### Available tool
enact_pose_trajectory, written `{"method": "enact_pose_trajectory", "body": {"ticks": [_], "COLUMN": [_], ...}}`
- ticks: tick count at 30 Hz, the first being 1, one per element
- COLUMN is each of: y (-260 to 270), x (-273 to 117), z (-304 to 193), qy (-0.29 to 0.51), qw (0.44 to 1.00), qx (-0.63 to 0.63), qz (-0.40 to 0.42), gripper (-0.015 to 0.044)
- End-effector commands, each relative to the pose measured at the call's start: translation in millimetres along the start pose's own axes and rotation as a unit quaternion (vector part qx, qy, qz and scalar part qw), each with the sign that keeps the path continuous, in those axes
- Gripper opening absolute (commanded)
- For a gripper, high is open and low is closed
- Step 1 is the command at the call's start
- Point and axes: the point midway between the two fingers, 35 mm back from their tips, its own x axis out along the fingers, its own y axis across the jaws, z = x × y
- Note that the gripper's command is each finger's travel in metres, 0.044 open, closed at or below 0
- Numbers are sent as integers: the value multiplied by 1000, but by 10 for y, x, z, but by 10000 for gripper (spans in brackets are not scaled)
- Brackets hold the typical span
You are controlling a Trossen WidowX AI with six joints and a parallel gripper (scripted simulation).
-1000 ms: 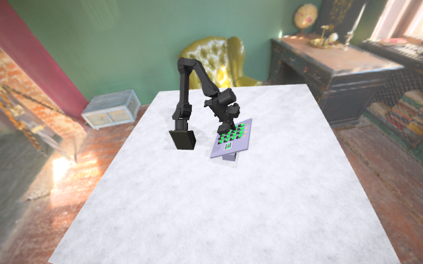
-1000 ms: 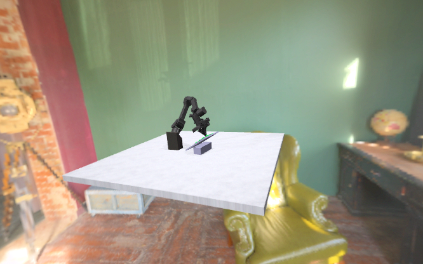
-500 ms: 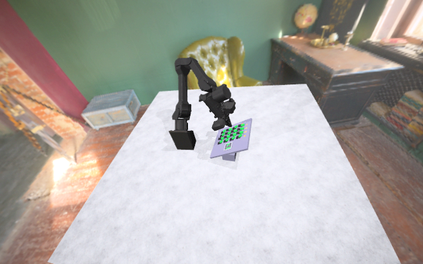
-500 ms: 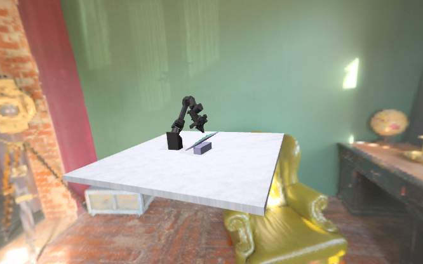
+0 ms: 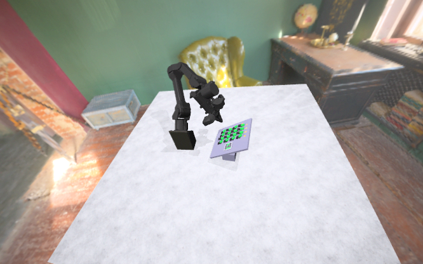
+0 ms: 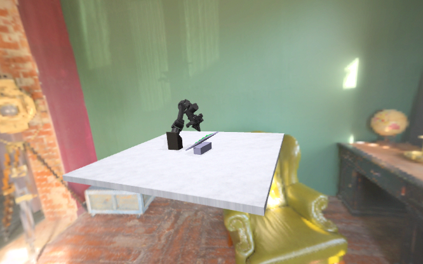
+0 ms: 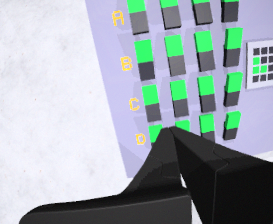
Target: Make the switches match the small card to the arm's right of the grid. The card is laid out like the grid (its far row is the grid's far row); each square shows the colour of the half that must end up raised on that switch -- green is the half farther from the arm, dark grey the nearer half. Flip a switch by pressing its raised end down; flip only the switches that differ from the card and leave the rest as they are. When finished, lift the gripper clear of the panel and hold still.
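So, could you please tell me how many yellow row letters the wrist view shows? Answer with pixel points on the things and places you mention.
4: A [image 7: 118,18], B [image 7: 126,64], C [image 7: 134,104] and D [image 7: 140,139], each left of its row there.

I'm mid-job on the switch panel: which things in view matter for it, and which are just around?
Part of the job:
- lilac tilted panel
- green-and-dark-grey switches
- small white-bordered card
- black gripper, fingers shut

Just around:
- yellow-green tufted armchair
- pale blue chest
- dark wooden desk
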Motion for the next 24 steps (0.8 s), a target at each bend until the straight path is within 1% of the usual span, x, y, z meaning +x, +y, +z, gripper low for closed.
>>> {"method": "enact_pose_trajectory", "body": {"ticks": [1,4,8,24], "y": [36,28,40,46], "x": [8,69,346,507], "z": [-118,-117,-126,-128], "qy": [1,-1,-12,-13], "qw": [1000,1000,1000,1000], "qx": [3,3,3,3], "qz": [1,-1,1,2], "gripper": [0,0,0,0]}}
